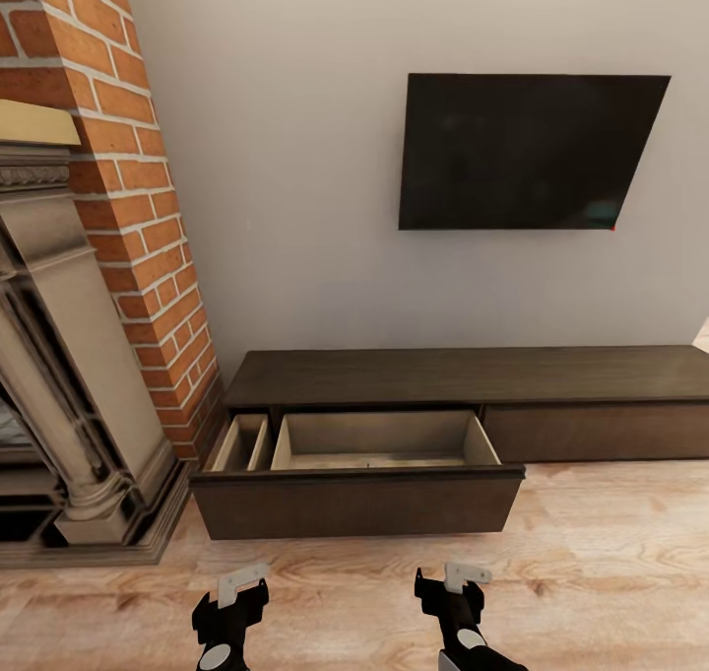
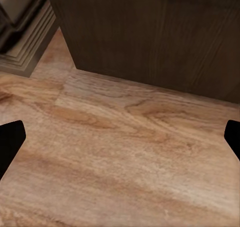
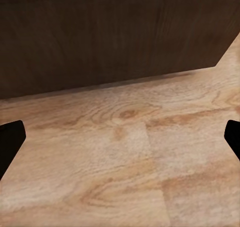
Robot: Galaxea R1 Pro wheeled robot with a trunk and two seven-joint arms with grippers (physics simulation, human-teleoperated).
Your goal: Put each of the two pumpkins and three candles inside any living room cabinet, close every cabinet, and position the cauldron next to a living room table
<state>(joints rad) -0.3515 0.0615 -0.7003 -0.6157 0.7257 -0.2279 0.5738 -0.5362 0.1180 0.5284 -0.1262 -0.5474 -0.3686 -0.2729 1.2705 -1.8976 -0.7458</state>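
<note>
The cabinet (image 1: 473, 375) is a long, low, dark brown unit against the grey wall. Its left drawer (image 1: 384, 441) is pulled out over the floor, and the pale wood interior holds nothing that I can see. A narrow side compartment (image 1: 241, 444) sits at the drawer's left end. My left gripper (image 1: 231, 607) and right gripper (image 1: 448, 592) hang low in front of the drawer front (image 1: 359, 502), both open and empty. Each wrist view faces the dark front panel (image 2: 150, 32) (image 3: 110, 32) across bare floorboards. The pumpkins, candles, cauldron and table are out of view.
A brick chimney (image 1: 138, 208) with a stone fireplace surround (image 1: 69, 405) stands at the left, its plinth close to the drawer's left corner. A black TV (image 1: 527, 149) hangs on the wall above the cabinet. Light wood floor (image 1: 591, 553) extends to the right.
</note>
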